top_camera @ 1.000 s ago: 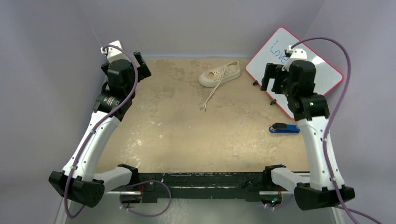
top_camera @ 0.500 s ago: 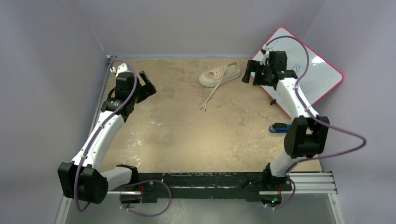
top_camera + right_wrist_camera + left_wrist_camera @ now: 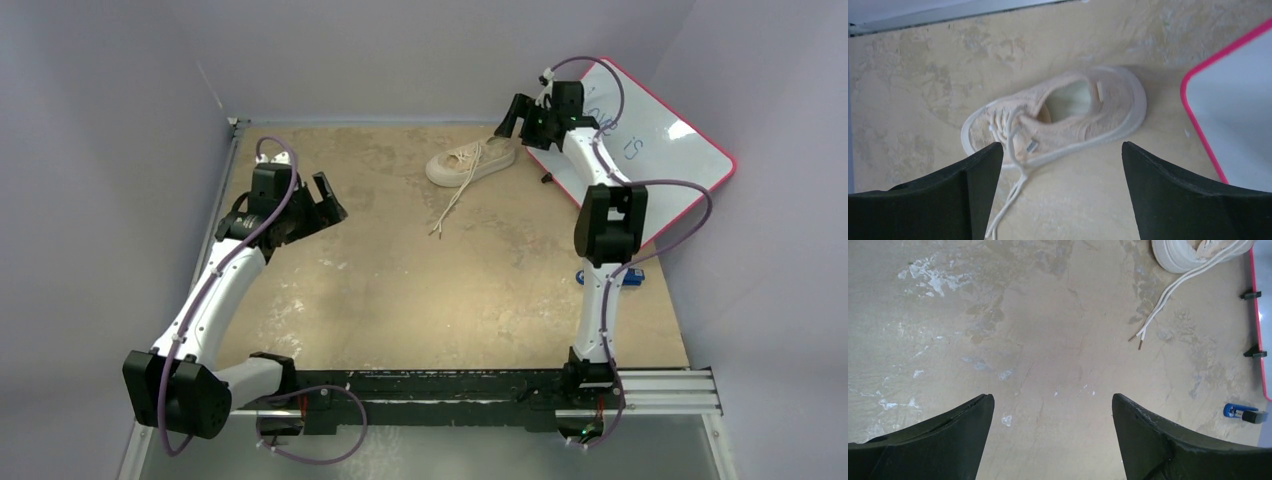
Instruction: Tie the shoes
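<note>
Top ext. cam: fixed, high, behind the arm bases. Faces fwd and down, far off, covers the whole table [image 3: 400, 290].

Left wrist cam: over the table's left-centre, faces down at a slant. Left gripper [image 3: 1053, 397] fingers fill the btm corners. The sneaker [image 3: 1193, 252] is cut off by the top-right corner.

Right wrist cam: nearer, tilted down onto the full sneaker. Right gripper [image 3: 1062, 145] fingers fill the btm corners.

Shared by all 3 views: sneaker, whiteboard [image 3: 660, 150] pink rim. Top ext. and left wrist only: stapler [image 3: 1243, 412], lace ends [image 3: 1140, 337].
</note>
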Robot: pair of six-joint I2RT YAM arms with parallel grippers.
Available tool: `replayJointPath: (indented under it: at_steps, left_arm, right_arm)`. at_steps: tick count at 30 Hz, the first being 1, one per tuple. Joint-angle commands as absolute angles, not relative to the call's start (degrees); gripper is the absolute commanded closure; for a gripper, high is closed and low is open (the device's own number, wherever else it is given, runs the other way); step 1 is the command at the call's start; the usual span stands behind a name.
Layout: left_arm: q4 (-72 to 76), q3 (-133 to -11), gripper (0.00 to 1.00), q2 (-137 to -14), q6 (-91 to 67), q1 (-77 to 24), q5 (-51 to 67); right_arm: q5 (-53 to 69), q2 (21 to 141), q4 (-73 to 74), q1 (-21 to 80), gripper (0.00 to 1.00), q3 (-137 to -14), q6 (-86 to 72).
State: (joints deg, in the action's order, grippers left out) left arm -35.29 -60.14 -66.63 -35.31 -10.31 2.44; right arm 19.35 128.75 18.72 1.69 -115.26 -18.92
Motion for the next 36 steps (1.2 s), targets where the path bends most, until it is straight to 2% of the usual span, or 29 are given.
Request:
replayJointPath:
  at_steps: [1,9,19,25,27,30,36]
  left_arm:
    - [-37.3,-63.1,0.13,-64.9,-30.5,-11.1,5.1]
    - [-38.5,-63.2,0.12,-63.7,-29.4,-11.9,4.8]
    - [-37.9,-64.1,0.11,-65.4,-28.6,-13.6,4.9]
    - [-37.7,-64.5,0.11,-66.2,-28.9,-14.6,4.9]
    - [-37.8,-64.5,0.11,-66.1,-28.8,-15.0,4.8]
    - [-37.8,-64.5,0.11,-66.1,-28.7,-15.4,4.4]
    - [-36.8,-64.4,0.11,-66.8,-28.7,-16.0,3.9]
  right_arm:
    - [22.5,134.0,15.3,1.4,0.12,-124.2,-22.0]
    - [21.1,141.4,16.1,1.3,0.26,-132.5,-21.3]
    - [16.3,138.1,17.7,1.3,0.60,-126.6,-17.7]
    - [13.2,138.6,20.9,2.3,0.93,-127.8,-16.4]
    - [10.8,138.1,23.1,3.1,0.99,-128.4,-16.8]
    - [3.9,134.2,26.8,4.2,1.00,-125.6,-23.3]
    - [-5.3,123.1,34.2,6.4,1.00,-111.8,-40.4]
